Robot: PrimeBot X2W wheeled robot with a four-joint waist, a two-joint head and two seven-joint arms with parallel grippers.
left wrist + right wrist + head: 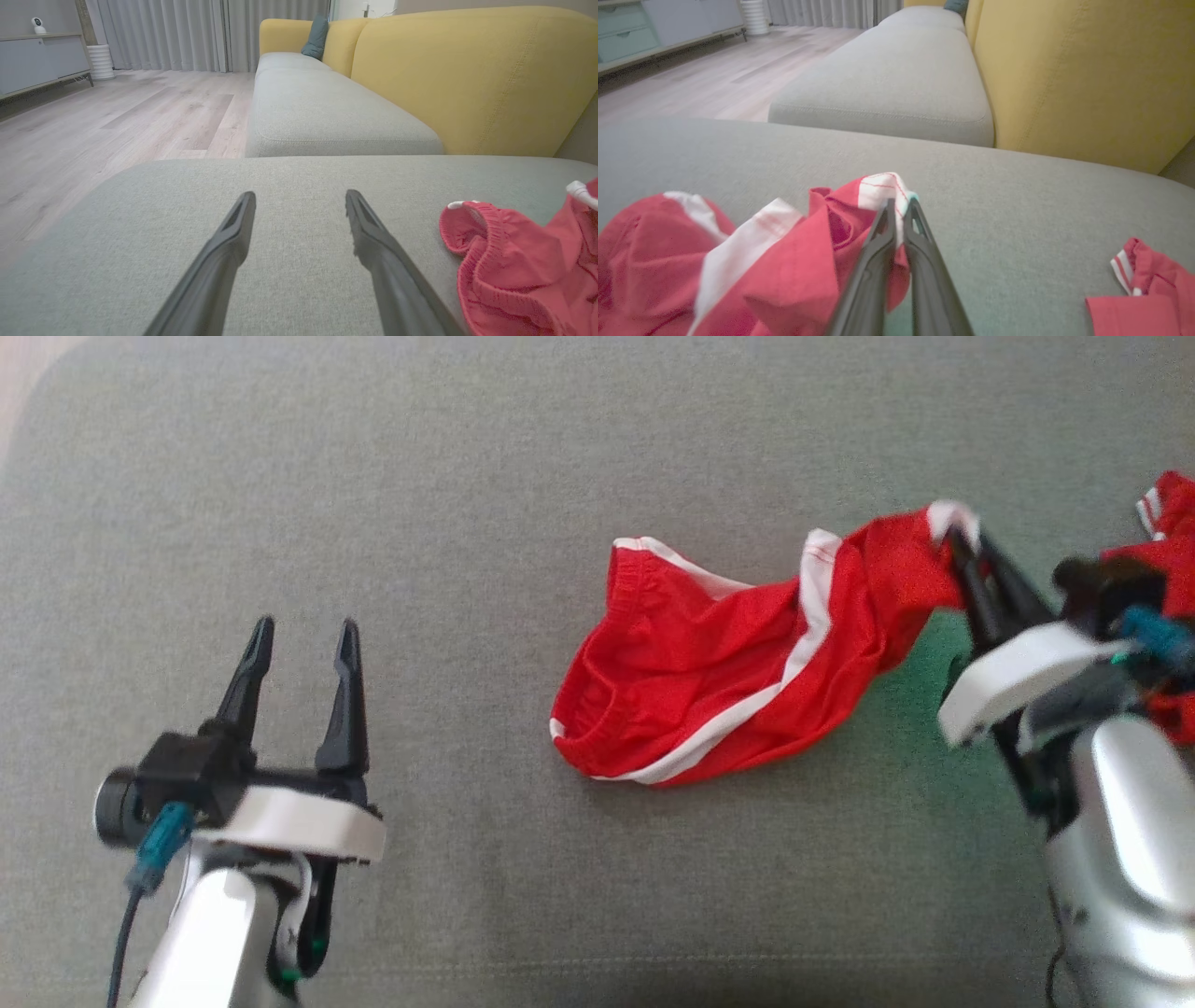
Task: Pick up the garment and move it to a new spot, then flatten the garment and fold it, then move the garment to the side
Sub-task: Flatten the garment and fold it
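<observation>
R hand (966, 546) pressed shut, pinching white-trimmed hem of red shorts (709, 691), crumpled mid grey cushion (373, 476). L hand (306, 627) spread, empty, well left of them. R wrist view adds yellow sofa back (1064, 70) & 2nd red garment (1148, 289), apart at right.

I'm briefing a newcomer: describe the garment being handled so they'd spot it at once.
On the grey cushion, right of centre, lie red shorts with white stripes. Unlike the red garment at the right edge, they are pinched by the right jaws.

Two red garments (728, 681) (1162, 551), two tools (306, 623) (966, 537), one teal pillow (315, 37), one yellow sofa back (467, 79).
</observation>
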